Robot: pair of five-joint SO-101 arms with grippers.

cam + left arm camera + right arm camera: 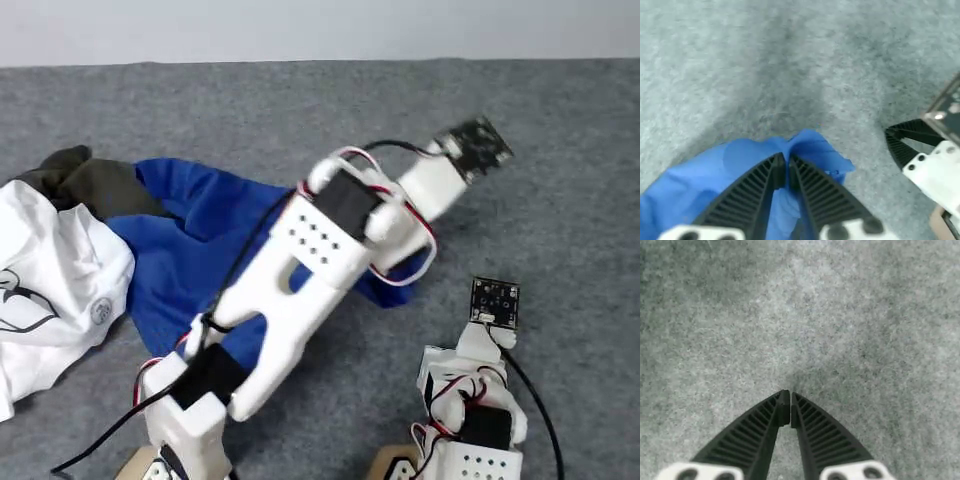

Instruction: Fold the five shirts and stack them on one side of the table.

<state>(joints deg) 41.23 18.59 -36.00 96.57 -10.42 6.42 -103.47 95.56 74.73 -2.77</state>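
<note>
On the grey table (790, 60), left tool (786, 167) tight on the blue shirt (740, 156).

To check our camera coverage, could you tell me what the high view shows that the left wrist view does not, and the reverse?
The high view adds a white shirt and a dark shirt. The left wrist view adds the left tool closed on the edge of the blue shirt. Both share the blue shirt and the grey table.
</note>
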